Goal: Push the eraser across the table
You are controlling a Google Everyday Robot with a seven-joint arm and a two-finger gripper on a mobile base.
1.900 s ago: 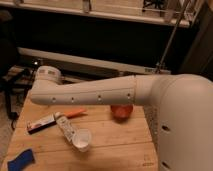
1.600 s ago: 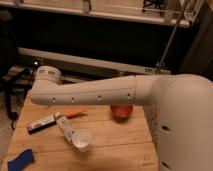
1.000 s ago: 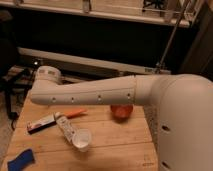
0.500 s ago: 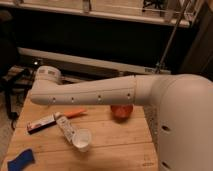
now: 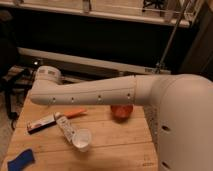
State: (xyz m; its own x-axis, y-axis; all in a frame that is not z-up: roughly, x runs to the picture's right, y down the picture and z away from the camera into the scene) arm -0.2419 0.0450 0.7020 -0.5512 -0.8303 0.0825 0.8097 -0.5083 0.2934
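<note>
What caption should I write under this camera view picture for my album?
Robot arm stretches over the table; the eraser lies beside a white marker, end effector out of sight.

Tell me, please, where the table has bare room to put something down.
Bare wood lies on the near right of the table, between the white cup and the right edge. The left is crowded: eraser, white marker, blue block. The gripper is not in view; the arm spans the far side.
</note>
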